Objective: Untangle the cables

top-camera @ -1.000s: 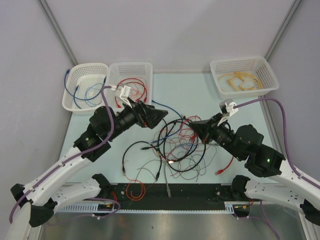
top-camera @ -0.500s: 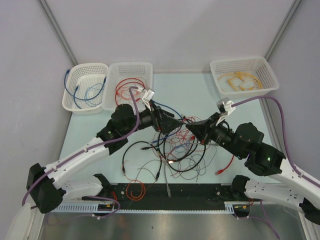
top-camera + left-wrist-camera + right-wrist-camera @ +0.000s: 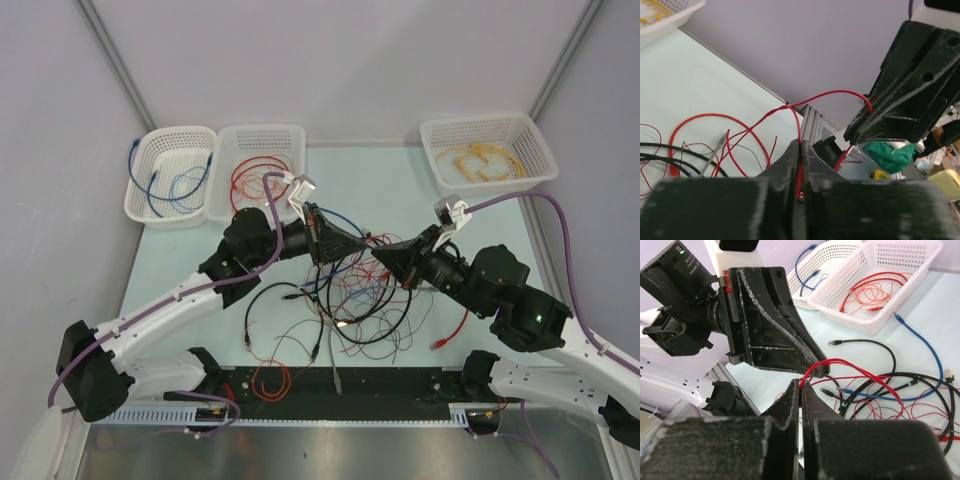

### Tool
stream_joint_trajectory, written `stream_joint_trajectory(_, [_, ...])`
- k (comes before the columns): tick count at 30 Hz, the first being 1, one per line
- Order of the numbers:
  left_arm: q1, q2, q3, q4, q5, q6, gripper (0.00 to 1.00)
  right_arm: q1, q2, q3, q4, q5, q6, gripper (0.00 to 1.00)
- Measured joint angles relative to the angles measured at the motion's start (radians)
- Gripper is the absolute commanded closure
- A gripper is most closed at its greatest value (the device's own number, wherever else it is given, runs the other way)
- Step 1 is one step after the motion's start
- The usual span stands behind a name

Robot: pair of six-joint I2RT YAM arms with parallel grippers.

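Nearest us, by the front edge of the table, a thin reddish loop and a black cable lie partly free of the heap. Just behind them, the cables sit mid-table as one jumble of black, blue, red and fine reddish-brown strands crossing over each other.

Above that jumble the two arms meet nose to nose. The left tool is clamped on a red cable, its fingers pressed together with the strand between them. The right tool is likewise pinched shut on a red cable, which arches up and across the short gap between the two. We cannot tell whether both grip the same strand.

Farthest off, three baskets line the back edge. The left basket holds blue cables, the middle basket red ones, and the right basket a yellow coil.

We judge the job partly done: some cables are sorted by colour, but the bulk is unsorted, and this red one has yet to be drawn out.
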Motion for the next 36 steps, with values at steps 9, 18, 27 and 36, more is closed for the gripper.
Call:
stream_joint_trajectory(9, [-0.006,-0.003,0.005,0.021,0.027,0.000,1.00,0.000,-0.001,0.000,-0.025,0.028,0.002,1.00])
stream_joint_trajectory(18, [0.230,-0.063,0.274,-0.291,-0.124,0.076,1.00,-0.002,-0.037,-0.002,-0.142,0.250,0.055,1.00])
stream_joint_trajectory(27, [0.376,-0.112,0.554,-0.436,-0.250,0.125,1.00,-0.018,-0.122,-0.003,-0.195,0.413,0.103,1.00])
stream_joint_trajectory(36, [0.429,0.002,0.849,-0.498,-0.313,0.137,1.00,-0.034,-0.191,-0.044,-0.289,0.571,0.189,1.00])
